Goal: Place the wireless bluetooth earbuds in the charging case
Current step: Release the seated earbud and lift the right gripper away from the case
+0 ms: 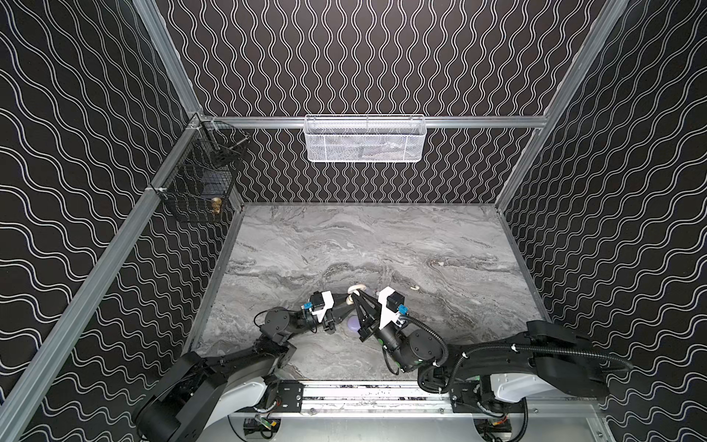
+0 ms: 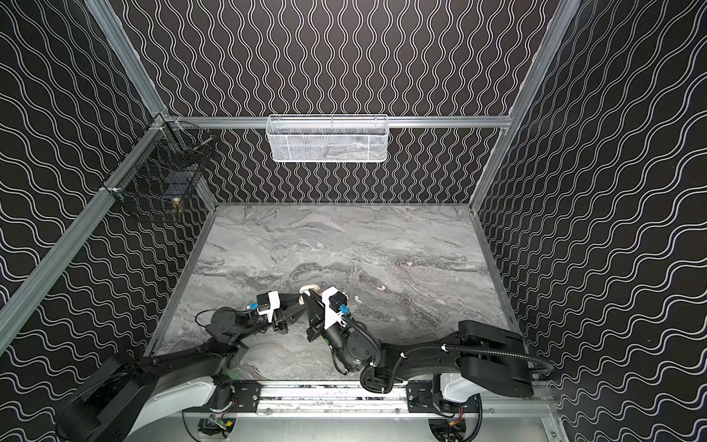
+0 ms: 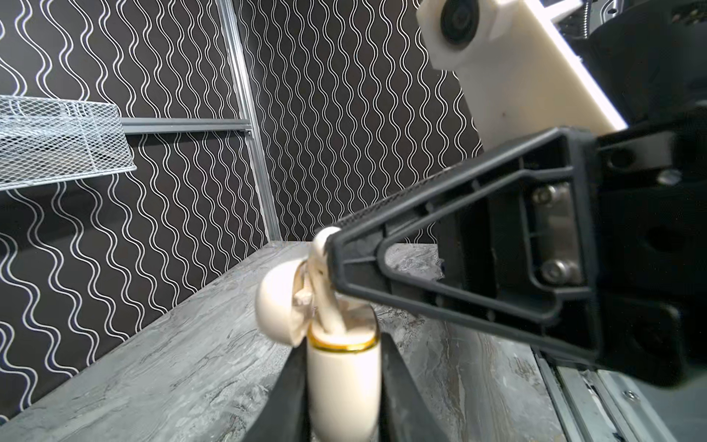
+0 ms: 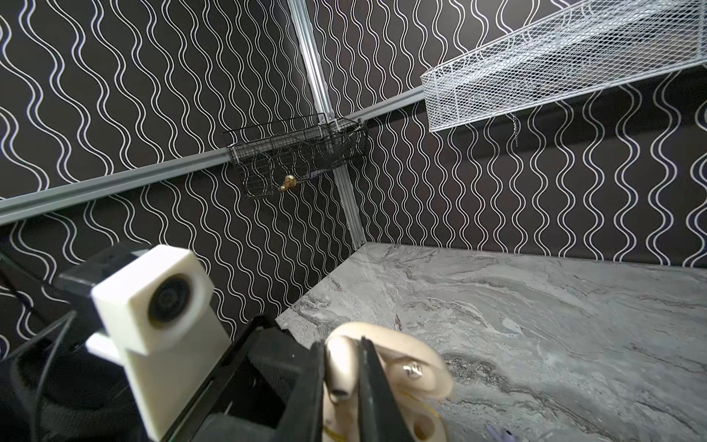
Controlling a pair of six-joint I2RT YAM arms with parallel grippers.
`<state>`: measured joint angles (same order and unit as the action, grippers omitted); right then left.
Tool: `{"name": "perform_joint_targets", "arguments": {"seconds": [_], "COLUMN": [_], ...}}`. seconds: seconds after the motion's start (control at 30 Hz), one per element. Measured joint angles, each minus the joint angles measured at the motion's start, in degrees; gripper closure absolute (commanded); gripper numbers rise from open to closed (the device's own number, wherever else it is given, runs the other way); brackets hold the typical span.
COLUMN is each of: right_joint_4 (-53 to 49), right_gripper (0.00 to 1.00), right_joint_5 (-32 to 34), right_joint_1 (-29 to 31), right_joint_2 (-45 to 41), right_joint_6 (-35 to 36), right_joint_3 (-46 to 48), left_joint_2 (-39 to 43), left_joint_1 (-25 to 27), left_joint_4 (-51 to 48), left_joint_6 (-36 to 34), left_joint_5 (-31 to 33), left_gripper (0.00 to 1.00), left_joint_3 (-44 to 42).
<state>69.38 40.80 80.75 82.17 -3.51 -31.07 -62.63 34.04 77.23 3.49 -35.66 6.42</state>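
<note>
1. Where the two arms meet near the middle of the grey marble-patterned tabletop (image 1: 344, 237), you see in both top views the left gripper (image 1: 349, 300) clamped on the round cream plastic charging case (image 1: 348, 302). Its hinged lid (image 1: 357, 287) stands open on the far side.
2. In the same views the right gripper (image 1: 356, 294) reaches in from the right with its tips over the case's mouth. From above you cannot tell what it pinches. A loose white stemmed earbud (image 1: 414, 287) lies on the tabletop to its right, well apart from the case. A pale lavender round case (image 1: 352, 326) peeks out under the right gripper, nearer than the cream one.
3. In the left wrist view, your left gripper (image 3: 342, 356) has its two black fingers (image 3: 283, 398) pressed on both sides of the case body (image 3: 344, 386), parted only by the case itself. A gold band rings the case's rim and the lid (image 3: 275, 302) tilts open. The right gripper's black triangular finger (image 3: 459, 268) brings a cream stemmed earbud (image 3: 323, 283) stem-down onto the case's top.
4. In the right wrist view, your right gripper (image 4: 341, 356) has its jaws almost together, pinching the cream stemmed earbud (image 4: 338, 367). The open lid (image 4: 417, 363) sits just behind it.
</note>
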Motion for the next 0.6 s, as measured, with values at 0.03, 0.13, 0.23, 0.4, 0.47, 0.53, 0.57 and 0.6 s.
{"name": "perform_joint_targets", "arguments": {"seconds": [0.03, 0.13, 0.23, 0.4, 0.47, 0.53, 0.57, 0.6], "right_joint_4": [1.2, 4.0, 4.92, 5.75, 5.49, 4.37, 3.76, 3.08], "right_gripper": [1.0, 1.0, 1.0, 1.0, 1.0, 1.0, 0.97, 0.9], "right_joint_5": [-0.02, -0.61, -0.96, -1.27, -1.49, -2.36, -2.78, -3.26], "right_joint_1": [-0.02, -0.07, -0.07, -0.09, -0.15, -0.57, -0.74, -1.01], "right_joint_2": [0.52, 1.79, 2.58, 2.69, 2.43, 1.81, 1.51, 1.18], "right_joint_6": [0.33, 1.18, 1.4, 1.33, 1.07, 0.5, 0.04, -0.17], "right_joint_3": [0.22, 0.72, 0.72, 1.27, 1.38, 1.46, 1.46, 1.46], "left_joint_2": [0.0, 0.13, 0.37, 0.7, 0.7, 0.42, 0.2, -0.09], "left_joint_1": [0.0, -0.02, -0.02, -0.07, -0.07, -0.07, -0.07, -0.07], "left_joint_4": [-0.42, -0.79, -1.09, -1.66, -1.46, -0.13, 0.39, 1.09], "left_joint_6": [0.35, 0.96, 1.22, 1.22, 1.2, 1.16, 1.18, 1.18], "left_joint_5": [-0.02, 0.61, 1.01, 0.92, 0.76, 0.66, 0.57, 0.57], "left_gripper": [1.0, 1.0, 1.0, 1.0, 1.0, 1.0, 1.0, 1.0], "left_joint_3": [0.15, 0.46, 0.66, 0.63, 0.44, -0.13, -0.28, -0.46]}}
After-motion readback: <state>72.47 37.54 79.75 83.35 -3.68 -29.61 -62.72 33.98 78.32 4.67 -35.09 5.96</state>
